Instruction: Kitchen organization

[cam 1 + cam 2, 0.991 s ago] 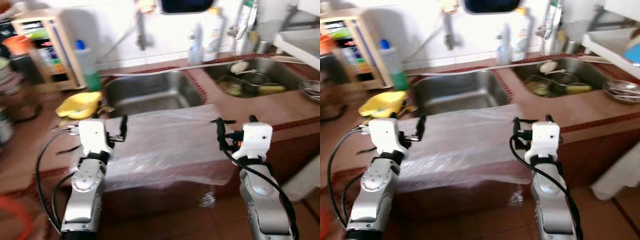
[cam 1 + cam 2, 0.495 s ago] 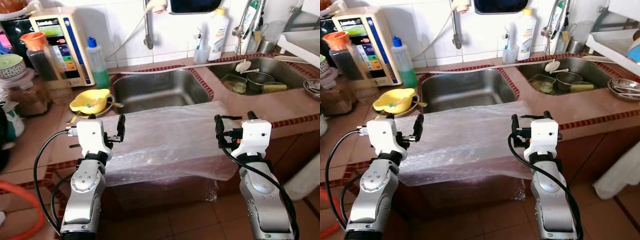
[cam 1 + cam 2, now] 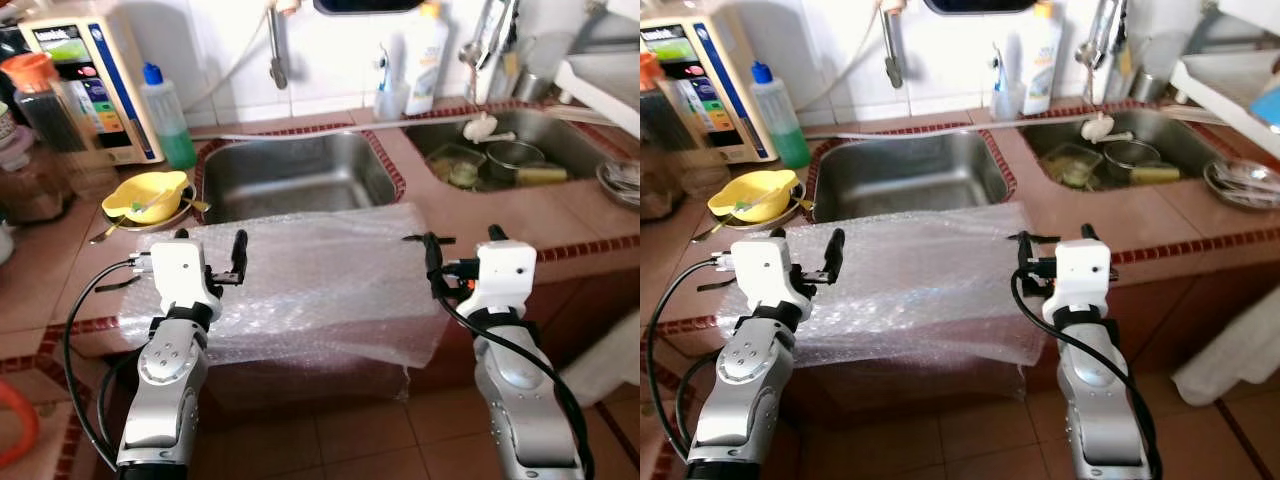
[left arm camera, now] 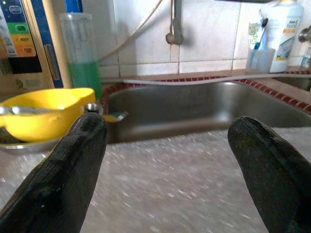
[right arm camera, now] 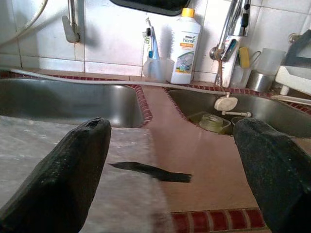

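At the far left corner of the worktop point(image 3: 40, 270) stands a white water machine point(image 3: 85, 75), and just beside it a bottle of green soap point(image 3: 170, 120); in front of them a yellow bowl point(image 3: 148, 195) sits with a spoon in it. Next comes the left sink point(image 3: 290, 180), which looks empty. A big sheet of bubble wrap point(image 3: 310, 285) lies on the worktop in front of that sink, and its front part hangs down over the front edge; this looks like the thing to tidy up.

The left gripper point(image 3: 208, 268) hovers over the left end of the sheet with its fingers spread wide, pinching nothing. The right gripper point(image 3: 462, 262) hovers at the right end of the sheet, near the front edge, and its fingers are spread wide too.

Further right, a white bottle point(image 3: 425, 60) and a cup with a toothbrush point(image 5: 154, 63) stand by the back wall; the right sink point(image 3: 520, 150) holds dirty dishes point(image 3: 490, 165).

The sheet is thin and slippery; if just one gripper pulls, I think it could slide off the front edge to the floor; a wide swing on the left could also bump the yellow bowl.
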### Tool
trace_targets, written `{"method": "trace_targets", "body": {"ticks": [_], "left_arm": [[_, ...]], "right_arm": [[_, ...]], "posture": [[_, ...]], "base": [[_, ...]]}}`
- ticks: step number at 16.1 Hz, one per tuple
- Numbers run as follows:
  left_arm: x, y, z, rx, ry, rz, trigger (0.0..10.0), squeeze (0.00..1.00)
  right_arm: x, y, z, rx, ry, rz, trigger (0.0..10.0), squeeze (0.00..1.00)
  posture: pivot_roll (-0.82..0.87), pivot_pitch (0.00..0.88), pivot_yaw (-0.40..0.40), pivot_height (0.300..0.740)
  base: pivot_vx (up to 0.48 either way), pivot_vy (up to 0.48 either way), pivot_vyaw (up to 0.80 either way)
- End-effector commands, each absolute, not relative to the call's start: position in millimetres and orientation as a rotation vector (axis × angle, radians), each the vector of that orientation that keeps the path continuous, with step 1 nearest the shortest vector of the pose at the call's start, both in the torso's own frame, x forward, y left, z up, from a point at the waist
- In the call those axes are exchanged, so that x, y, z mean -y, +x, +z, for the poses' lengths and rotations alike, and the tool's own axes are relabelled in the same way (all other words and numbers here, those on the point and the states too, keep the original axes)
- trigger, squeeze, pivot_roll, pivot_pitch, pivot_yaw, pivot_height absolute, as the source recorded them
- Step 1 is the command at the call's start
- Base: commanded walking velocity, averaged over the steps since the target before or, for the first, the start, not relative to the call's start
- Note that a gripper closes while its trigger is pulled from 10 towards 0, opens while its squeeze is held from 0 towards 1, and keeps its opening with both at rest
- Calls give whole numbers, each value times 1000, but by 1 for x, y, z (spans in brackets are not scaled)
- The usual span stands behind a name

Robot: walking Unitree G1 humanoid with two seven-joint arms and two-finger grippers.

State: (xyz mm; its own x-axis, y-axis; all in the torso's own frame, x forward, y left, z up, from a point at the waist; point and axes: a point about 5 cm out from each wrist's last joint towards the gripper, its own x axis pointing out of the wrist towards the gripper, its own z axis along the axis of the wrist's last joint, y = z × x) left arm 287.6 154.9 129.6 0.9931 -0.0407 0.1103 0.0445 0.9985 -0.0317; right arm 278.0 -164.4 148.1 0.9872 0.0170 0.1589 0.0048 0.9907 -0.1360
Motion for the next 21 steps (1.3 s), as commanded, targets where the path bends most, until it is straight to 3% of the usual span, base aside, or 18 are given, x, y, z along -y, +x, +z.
{"method": "trace_targets", "body": {"ticks": [1,4,10,14,21], "left_arm": [[-152,288,129,103,-32,-42,10000,0],[-154,289,131,115,-34,-21,10000,0],[-158,291,134,131,-4,27,10000,0],[-150,291,141,164,-9,-33,10000,0],[-142,290,144,183,-41,-111,10000,0]], "right_arm": [[168,277,151,165,-140,-7,10000,0],[167,278,152,170,-140,-3,10000,0],[163,279,155,187,-131,9,10000,0],[166,280,151,140,-41,-5,10000,0],[160,279,153,143,-53,52,10000,0]], "posture": [[-33,23,67,740],[-31,21,67,740],[-29,18,73,740],[-31,18,73,740],[-36,19,64,740]], "base": [[0,0,0],[0,0,0],[0,0,791],[0,0,0],[0,0,0]]}}
